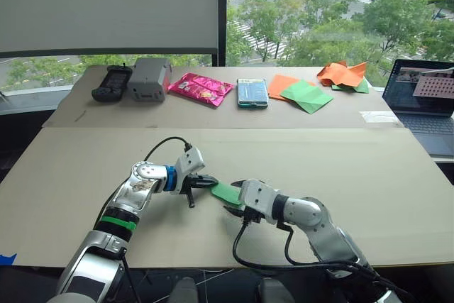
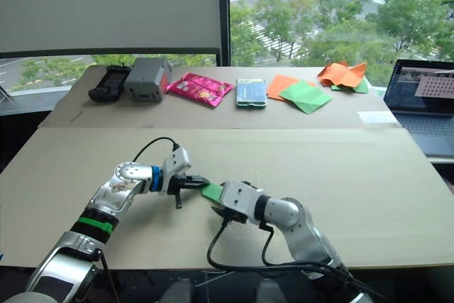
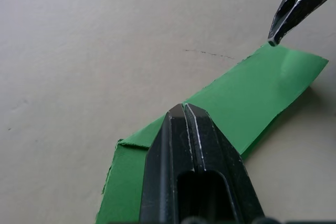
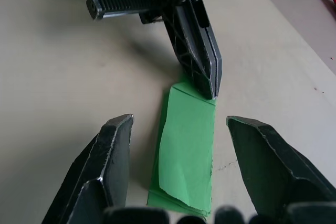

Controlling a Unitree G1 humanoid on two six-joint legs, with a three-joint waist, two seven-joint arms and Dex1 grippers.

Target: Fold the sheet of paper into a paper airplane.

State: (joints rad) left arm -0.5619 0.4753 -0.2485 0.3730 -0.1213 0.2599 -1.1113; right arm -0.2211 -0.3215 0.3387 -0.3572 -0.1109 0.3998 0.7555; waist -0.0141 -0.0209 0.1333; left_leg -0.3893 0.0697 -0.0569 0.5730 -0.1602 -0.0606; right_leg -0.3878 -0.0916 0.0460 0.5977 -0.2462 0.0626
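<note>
Left gripper [image 4: 210, 90] pinching folded paper airplane [image 4: 186, 156] near worktop [image 1: 355, 175] front edge; right gripper [image 4: 178, 166] spread around it.

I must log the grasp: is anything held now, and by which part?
The left pincer is shut on one end of the folded bright green paper. The right pincer is open around it, holding nothing.

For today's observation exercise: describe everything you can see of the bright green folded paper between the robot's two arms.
The sheet of paper is thin, bright green, folded into a narrow layered strip held just above the tan table. One end comes to an angled corner; folded edges show along its length. The left end effector, fingers closed together, holds one end. The right end effector is open, its fingers either side of the other end.
</note>
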